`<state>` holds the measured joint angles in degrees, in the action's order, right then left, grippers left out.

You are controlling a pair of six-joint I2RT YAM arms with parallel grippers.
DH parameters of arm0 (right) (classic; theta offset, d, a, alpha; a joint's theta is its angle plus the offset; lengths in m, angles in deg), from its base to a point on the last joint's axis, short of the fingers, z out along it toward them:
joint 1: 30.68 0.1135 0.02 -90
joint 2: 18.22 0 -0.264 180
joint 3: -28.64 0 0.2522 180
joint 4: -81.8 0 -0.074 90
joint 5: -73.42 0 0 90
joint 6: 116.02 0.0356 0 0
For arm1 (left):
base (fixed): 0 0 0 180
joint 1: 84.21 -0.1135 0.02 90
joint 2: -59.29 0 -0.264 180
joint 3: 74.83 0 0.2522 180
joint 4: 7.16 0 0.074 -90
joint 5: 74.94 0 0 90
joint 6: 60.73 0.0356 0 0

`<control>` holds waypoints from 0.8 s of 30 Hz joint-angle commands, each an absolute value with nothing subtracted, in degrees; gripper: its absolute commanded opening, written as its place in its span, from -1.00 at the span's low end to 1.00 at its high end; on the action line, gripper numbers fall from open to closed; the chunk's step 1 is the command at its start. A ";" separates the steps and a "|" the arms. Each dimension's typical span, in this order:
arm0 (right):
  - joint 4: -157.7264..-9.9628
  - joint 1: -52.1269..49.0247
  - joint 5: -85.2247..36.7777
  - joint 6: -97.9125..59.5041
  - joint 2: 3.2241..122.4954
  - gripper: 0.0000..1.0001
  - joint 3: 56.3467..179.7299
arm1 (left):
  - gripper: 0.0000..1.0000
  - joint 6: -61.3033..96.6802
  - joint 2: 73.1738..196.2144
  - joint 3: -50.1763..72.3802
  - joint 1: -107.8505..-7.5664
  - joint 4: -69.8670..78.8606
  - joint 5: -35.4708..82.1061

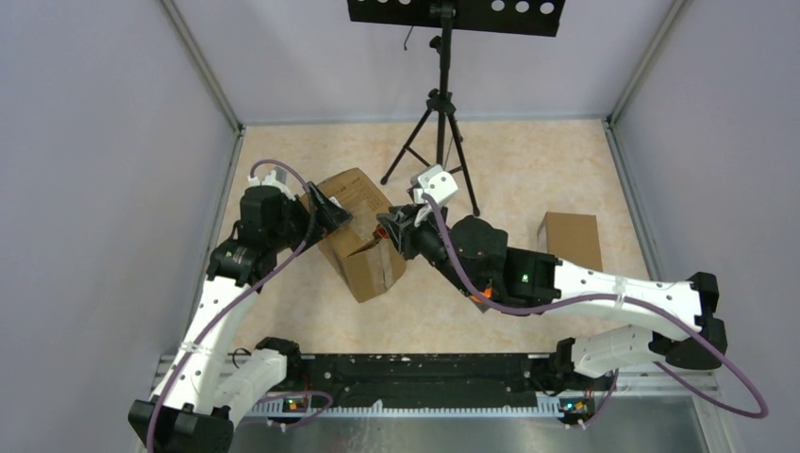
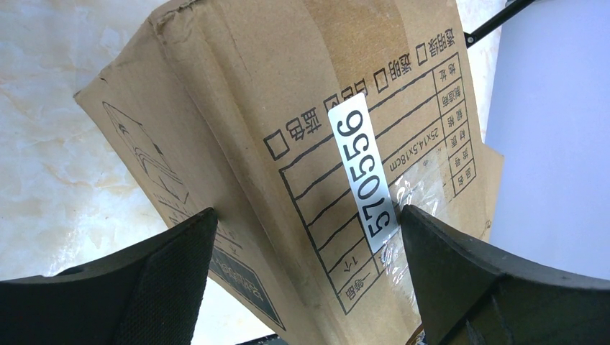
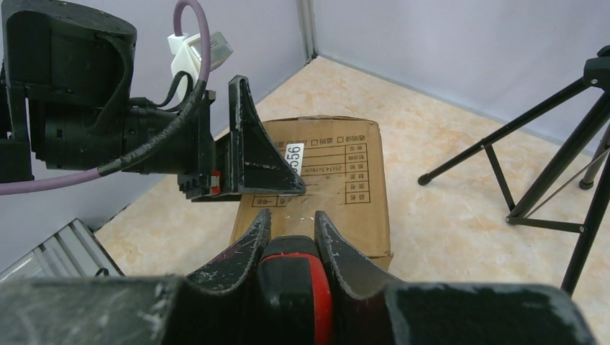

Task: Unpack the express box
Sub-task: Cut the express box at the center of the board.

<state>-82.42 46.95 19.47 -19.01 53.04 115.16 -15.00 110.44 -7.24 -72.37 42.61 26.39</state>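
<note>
The brown cardboard express box (image 1: 358, 241) lies at an angle on the table, left of centre. It bears a printed form and a white number sticker (image 2: 363, 172). My left gripper (image 1: 332, 215) is open, its two fingers wide apart over the box's printed face (image 2: 302, 108). In the left wrist view the gripper (image 2: 307, 212) straddles that face. My right gripper (image 1: 389, 231) is at the box's right end. In the right wrist view it (image 3: 293, 215) is shut on a black-and-red tool (image 3: 296, 287), pointing at the printed face of the box (image 3: 338, 194).
A second, smaller cardboard box (image 1: 571, 241) stands at the right of the table. A black tripod (image 1: 439, 132) stands behind the express box, and its legs show in the right wrist view (image 3: 547, 144). Grey walls close in the left, back and right.
</note>
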 commanded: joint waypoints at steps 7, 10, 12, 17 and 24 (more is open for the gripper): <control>-85.76 47.63 20.82 -19.98 54.19 -1.00 115.14 | 0.96 -14.27 110.86 -8.40 -72.34 42.55 26.31; -85.62 47.71 21.01 -20.21 54.52 -1.00 114.96 | 0.96 -14.24 110.85 -8.46 -72.35 42.55 26.39; -85.90 47.62 21.03 -20.23 54.59 -1.00 114.63 | 0.96 -14.29 110.79 -8.51 -72.36 42.55 26.40; -86.70 47.63 21.27 -20.88 54.67 -1.00 113.80 | 0.96 -14.38 110.66 -8.57 -72.34 42.55 26.39; -86.27 47.71 21.48 -20.95 55.15 -1.00 113.25 | 0.97 -14.46 110.68 -8.66 -72.35 42.55 26.39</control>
<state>-83.21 46.95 20.45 -20.46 55.12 113.21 -15.02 110.44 -7.31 -72.37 42.59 26.76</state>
